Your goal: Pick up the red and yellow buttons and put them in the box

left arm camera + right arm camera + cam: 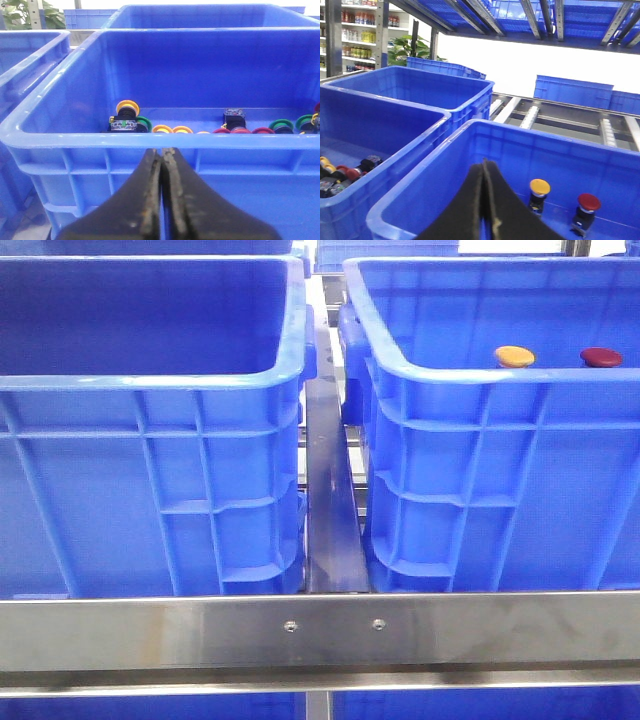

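Only the domed caps of the yellow-orange button (514, 356) and dark red button (601, 358) clear the near rim of the large ribbed blue plastic crate (480, 490); their bodies are hidden, the crate's right side cropped.

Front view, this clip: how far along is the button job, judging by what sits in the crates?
Looks largely done: a yellow button and a red button stand upright inside the right-hand blue crate. Nothing is in hand: the left gripper and right gripper both show jaws pressed together and empty. The neighbouring crate holds many loose buttons, so more may remain.
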